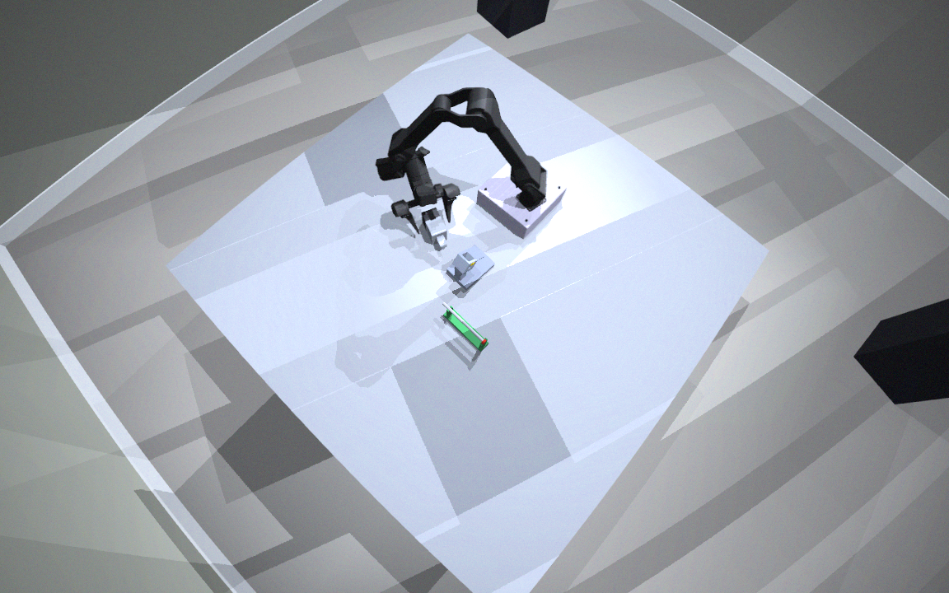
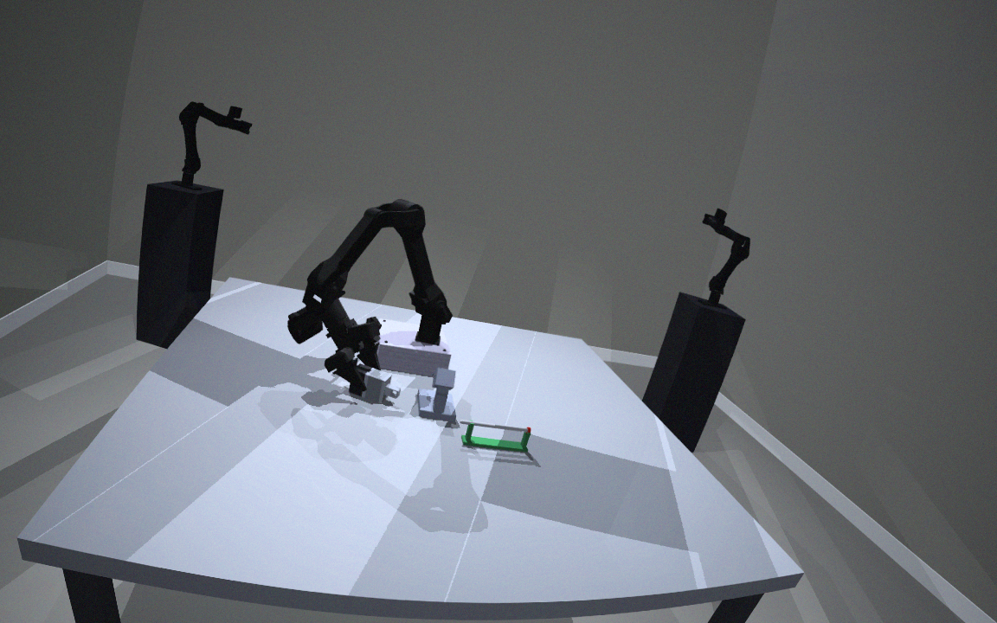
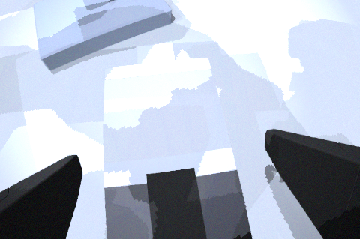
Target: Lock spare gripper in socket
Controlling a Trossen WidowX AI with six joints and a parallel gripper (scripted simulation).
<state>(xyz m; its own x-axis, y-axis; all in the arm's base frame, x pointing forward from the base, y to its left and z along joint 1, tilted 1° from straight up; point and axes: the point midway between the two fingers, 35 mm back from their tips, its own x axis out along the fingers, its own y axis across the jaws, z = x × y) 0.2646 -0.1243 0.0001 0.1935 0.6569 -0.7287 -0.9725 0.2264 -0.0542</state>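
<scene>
My gripper (image 1: 432,226) (image 2: 366,378) (image 3: 174,152) is open, its fingers on either side of the spare gripper (image 1: 434,232) (image 2: 380,388) (image 3: 161,134) with nothing clamped. The spare gripper is a light grey block with a dark end, lying on the table, its narrow spigot towards the mount. The mount (image 1: 479,269) (image 2: 426,406) (image 3: 105,37) has a flat base and a raised socket (image 1: 461,261) (image 2: 446,377). A small yellow spot shows at the socket. A thin pale pin (image 1: 463,322) (image 2: 496,426) with a red end lies across a green rack (image 1: 464,331) (image 2: 496,444).
The arm's pale base block (image 1: 502,212) (image 2: 415,358) stands behind the mount. The green rack lies on the mount's far side from my gripper. Two dark pedestals (image 2: 175,263) (image 2: 690,371) with small black arms stand beyond the table edges.
</scene>
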